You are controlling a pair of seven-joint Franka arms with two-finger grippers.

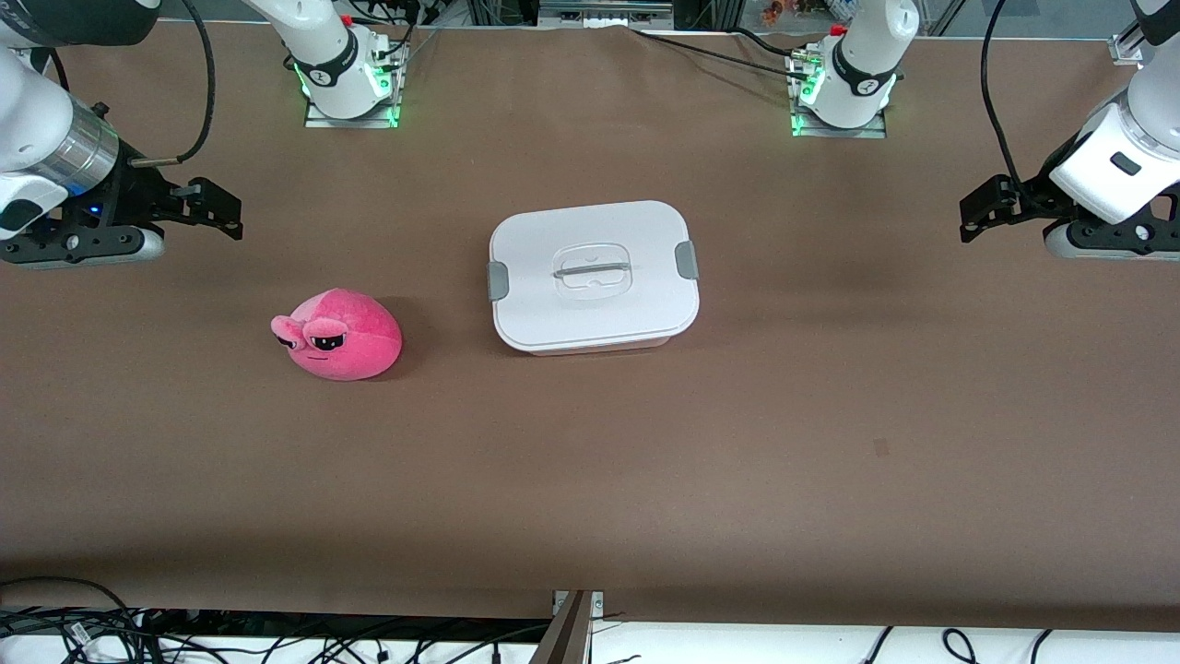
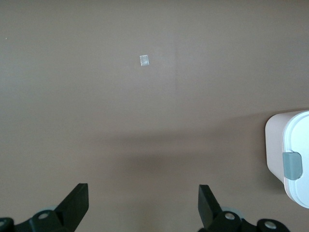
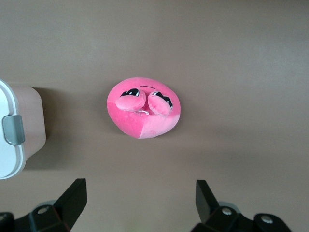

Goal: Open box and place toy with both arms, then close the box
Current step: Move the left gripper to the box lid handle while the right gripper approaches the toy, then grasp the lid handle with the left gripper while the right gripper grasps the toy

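The box (image 1: pixel 593 277) sits shut at the table's middle, its white lid on, with grey side clips and a recessed handle. Its pale pink wall and one clip show in the left wrist view (image 2: pixel 289 157) and the right wrist view (image 3: pixel 19 135). The pink plush toy (image 1: pixel 338 335) lies on the table toward the right arm's end, a little nearer the front camera than the box; it also shows in the right wrist view (image 3: pixel 144 107). My right gripper (image 1: pixel 214 210) is open and empty over bare table at its end. My left gripper (image 1: pixel 983 208) is open and empty at the other end.
The brown table (image 1: pixel 645 461) spreads wide around the box and toy. A small pale mark (image 2: pixel 144 60) lies on the cloth. The arm bases (image 1: pixel 350 74) stand along the table's edge by the robots. Cables hang below the table's front edge.
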